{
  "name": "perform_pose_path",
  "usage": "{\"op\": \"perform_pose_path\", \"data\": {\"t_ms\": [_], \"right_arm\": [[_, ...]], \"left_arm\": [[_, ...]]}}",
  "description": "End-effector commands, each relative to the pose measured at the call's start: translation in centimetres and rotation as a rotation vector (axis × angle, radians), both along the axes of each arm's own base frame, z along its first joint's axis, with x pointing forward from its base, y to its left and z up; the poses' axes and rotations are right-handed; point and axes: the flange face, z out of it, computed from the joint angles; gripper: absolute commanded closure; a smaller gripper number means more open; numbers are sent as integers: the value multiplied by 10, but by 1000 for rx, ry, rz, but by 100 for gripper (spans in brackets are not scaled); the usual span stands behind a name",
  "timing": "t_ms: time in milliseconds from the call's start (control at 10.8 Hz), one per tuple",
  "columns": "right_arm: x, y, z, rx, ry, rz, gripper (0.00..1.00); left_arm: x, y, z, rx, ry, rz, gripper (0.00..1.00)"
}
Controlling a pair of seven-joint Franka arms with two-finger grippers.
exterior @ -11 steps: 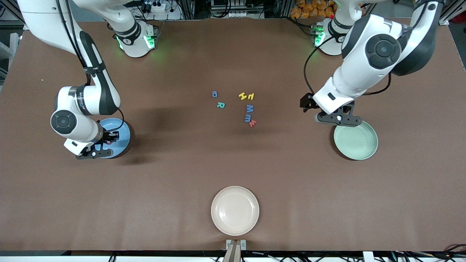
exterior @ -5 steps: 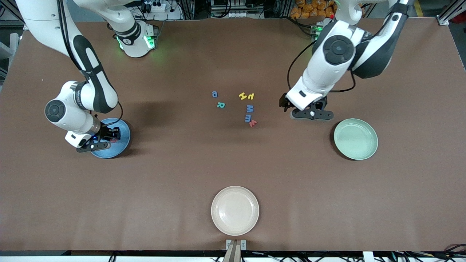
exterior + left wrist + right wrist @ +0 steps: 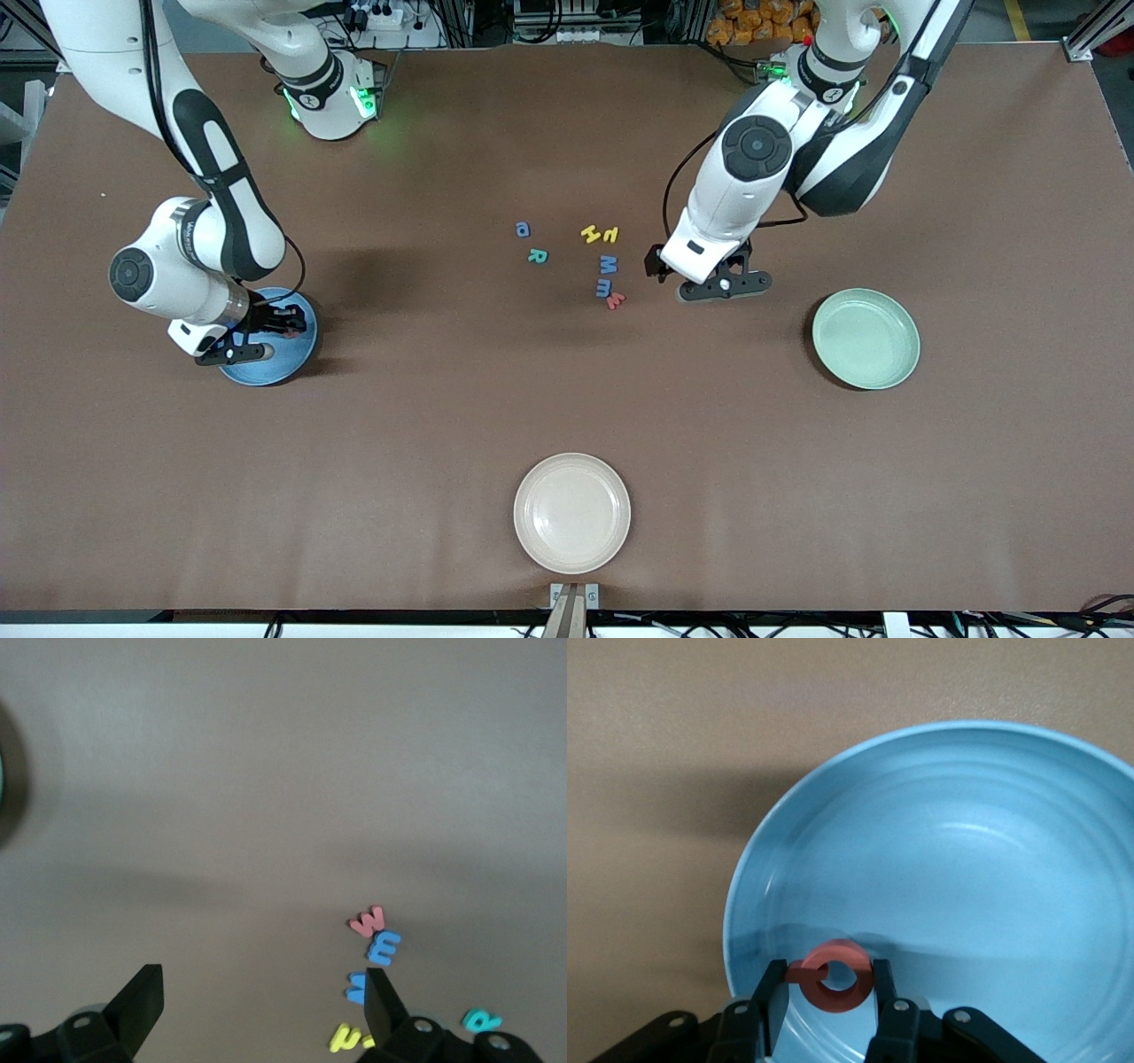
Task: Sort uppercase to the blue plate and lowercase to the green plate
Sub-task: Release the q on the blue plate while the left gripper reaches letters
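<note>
Over blue plate (image 3: pixel 939 859): right hand (image 3: pixel 826 997) pinches red Q (image 3: pixel 833 976), wrist-view only | left hand (image 3: pixel 257 1010) wide.

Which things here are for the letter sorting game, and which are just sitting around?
For the game:
- red Q, in right hand over blue plate
- letters mid-table
- green plate
- left hand, open, by the letters

Just sitting around:
- cream plate
</note>
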Motion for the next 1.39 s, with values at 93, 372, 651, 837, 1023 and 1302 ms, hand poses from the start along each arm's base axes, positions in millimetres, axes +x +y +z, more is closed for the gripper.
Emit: {"op": "perform_pose_path", "data": {"t_ms": [93, 372, 651, 837, 1023, 1302], "right_arm": [[-4, 3, 0, 34, -2, -16, 57], [1, 7, 5, 64, 7, -42, 27], [15, 11, 22, 95, 37, -28, 14], [28, 11, 39, 90, 3, -9, 14], [46, 11, 62, 70, -10, 33, 14], [76, 11, 114, 34, 12, 86, 14]], "left_arm": [[7, -26, -25, 13, 26, 245, 0], [-2, -61, -54, 24, 62, 352, 0], [-9, -77, -76, -8, 50, 413, 0], [-13, -80, -92, -4, 21, 394, 0], [-22, -87, -105, -4, -15, 410, 0], [-27, -89, -127, -17, -16, 430, 0]]}}
